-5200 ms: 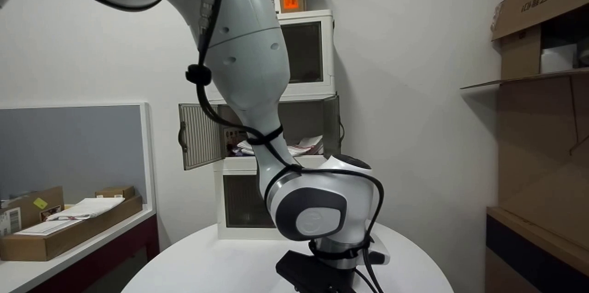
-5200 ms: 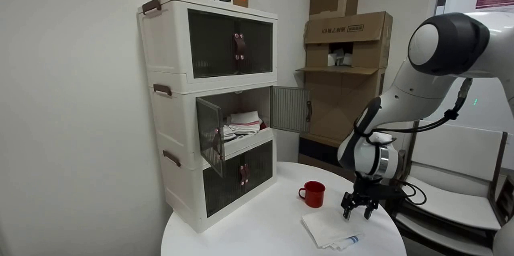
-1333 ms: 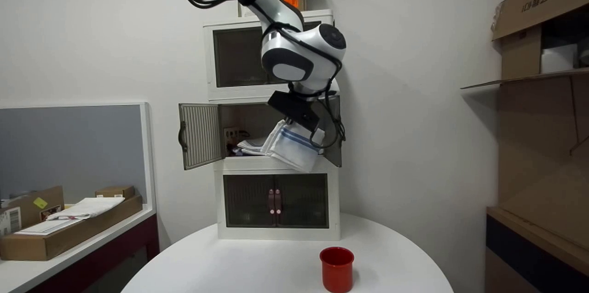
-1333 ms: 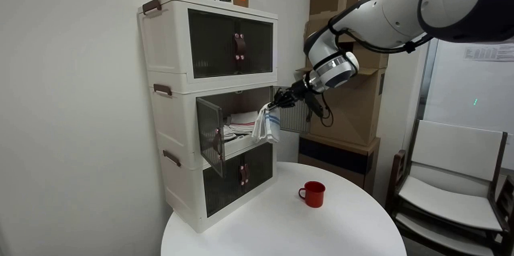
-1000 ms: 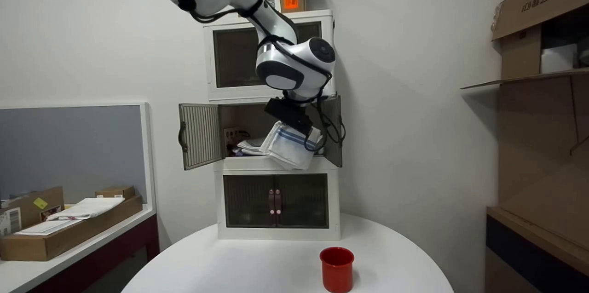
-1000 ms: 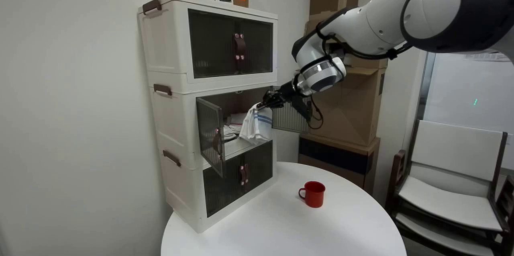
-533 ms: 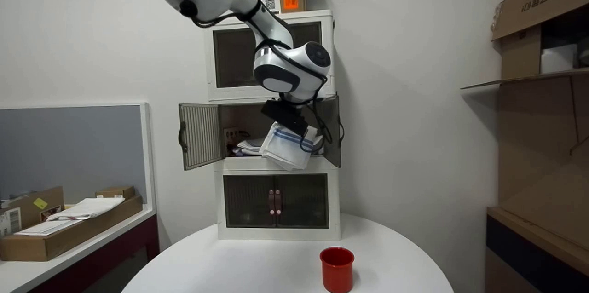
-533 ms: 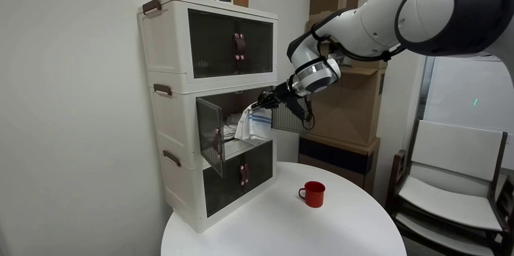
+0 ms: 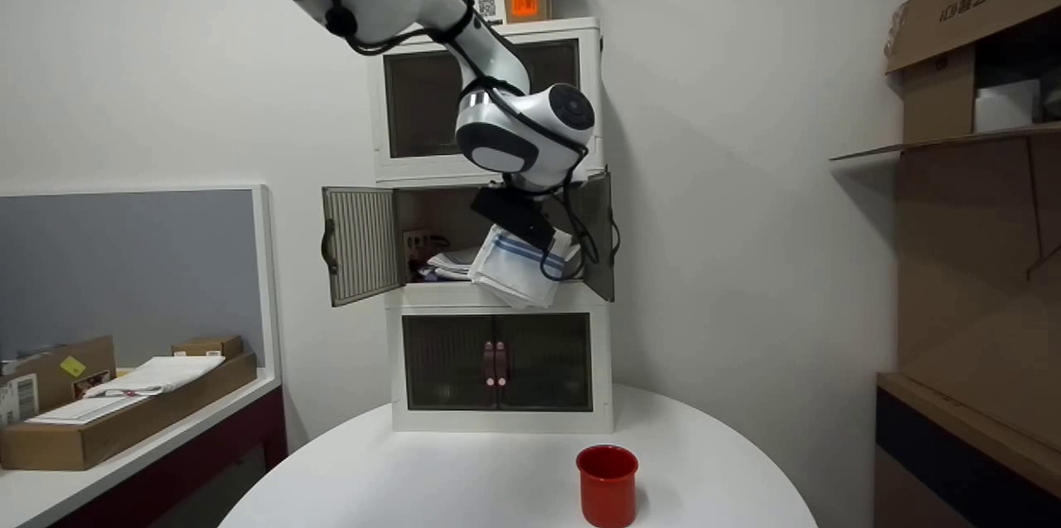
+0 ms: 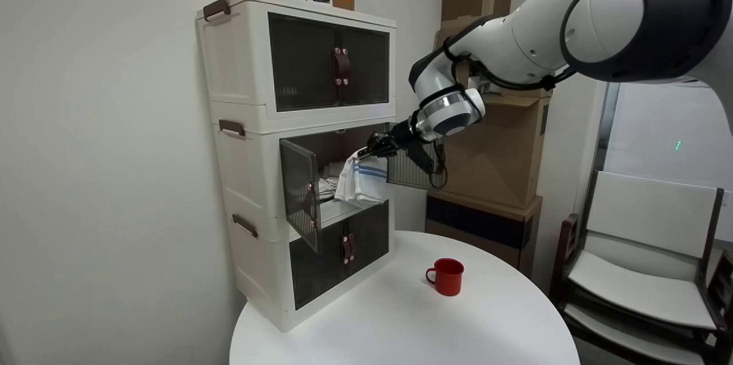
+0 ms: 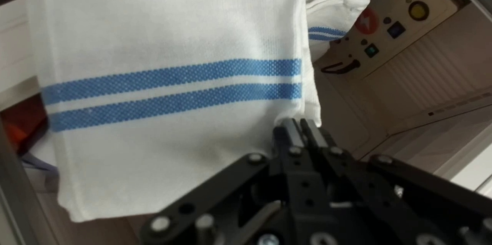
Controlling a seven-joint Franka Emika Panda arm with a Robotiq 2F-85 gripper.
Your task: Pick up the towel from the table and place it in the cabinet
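The white towel (image 11: 173,37) with two blue stripes hangs limp from my gripper (image 11: 298,121), whose fingers are closed on one folded edge of it. In both exterior views the towel (image 9: 518,273) is at the mouth of the cabinet's middle compartment. Its lower edge overlaps the front sill (image 10: 338,211); how much of it is inside I cannot tell. The white cabinet (image 10: 235,67) has both middle glass-panelled doors swung wide, while those above and below are closed. It stands on the round white table (image 10: 412,319).
Folded cloths (image 9: 452,265) lie inside the middle compartment, beside a panel with coloured buttons (image 11: 407,10). Its doors, left (image 10: 300,193) and right (image 10: 411,173), flank the gripper. A red cup (image 10: 448,277) stands on the table. Cardboard boxes (image 10: 492,147) are stacked behind the arm.
Seconds ago the towel lay on the table beside my open gripper. Since then it was gripped, lifted and carried to the middle compartment. Over the last half second the arm has barely moved.
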